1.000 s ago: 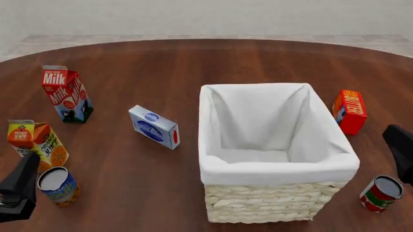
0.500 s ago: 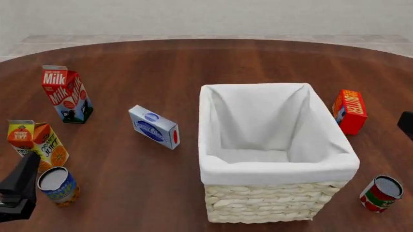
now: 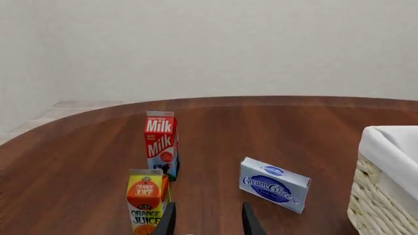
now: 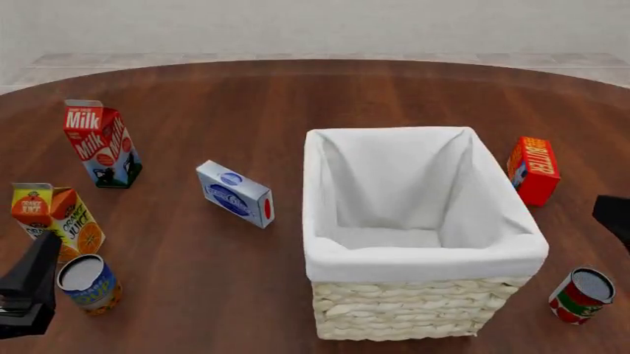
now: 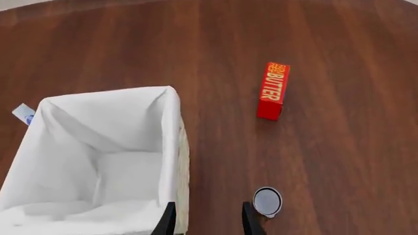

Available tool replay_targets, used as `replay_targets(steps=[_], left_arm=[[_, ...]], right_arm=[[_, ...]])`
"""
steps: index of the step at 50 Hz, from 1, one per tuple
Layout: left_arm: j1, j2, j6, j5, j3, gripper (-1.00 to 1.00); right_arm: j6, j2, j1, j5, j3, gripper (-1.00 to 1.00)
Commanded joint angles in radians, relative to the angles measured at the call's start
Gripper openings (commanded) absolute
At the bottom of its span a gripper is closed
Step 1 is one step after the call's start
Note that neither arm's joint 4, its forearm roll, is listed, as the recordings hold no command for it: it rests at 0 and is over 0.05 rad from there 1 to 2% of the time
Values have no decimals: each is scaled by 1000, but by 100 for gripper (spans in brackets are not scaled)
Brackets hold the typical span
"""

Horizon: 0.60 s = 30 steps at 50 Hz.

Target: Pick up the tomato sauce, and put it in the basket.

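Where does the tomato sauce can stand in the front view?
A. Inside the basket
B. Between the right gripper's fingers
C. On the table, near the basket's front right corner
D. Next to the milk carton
C: the tomato sauce can stands upright on the table, just outside the front right corner of the basket, whose white lining holds nothing.

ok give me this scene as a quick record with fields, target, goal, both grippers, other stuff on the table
target: tomato sauce, upright on the table, near right of the basket, not held
goal: basket, white lining, nothing visible inside
right gripper: open, above the can and the basket's right side, holding nothing
left gripper: open, low by the orange juice, holding nothing
other items: milk carton, cream cheese box, butter box, blue-and-yellow can
surface: round wooden table
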<state>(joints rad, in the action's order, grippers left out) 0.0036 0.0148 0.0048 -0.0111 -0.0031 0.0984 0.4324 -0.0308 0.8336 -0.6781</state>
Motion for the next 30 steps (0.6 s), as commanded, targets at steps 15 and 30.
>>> replay_targets(steps=[15, 30], left_arm=[[0, -4, 0, 4, 0, 100], [0, -6, 0, 6, 0, 100]], right_arm=[[-20, 89, 99, 13, 29, 100], [-54, 148, 144, -34, 44, 100]])
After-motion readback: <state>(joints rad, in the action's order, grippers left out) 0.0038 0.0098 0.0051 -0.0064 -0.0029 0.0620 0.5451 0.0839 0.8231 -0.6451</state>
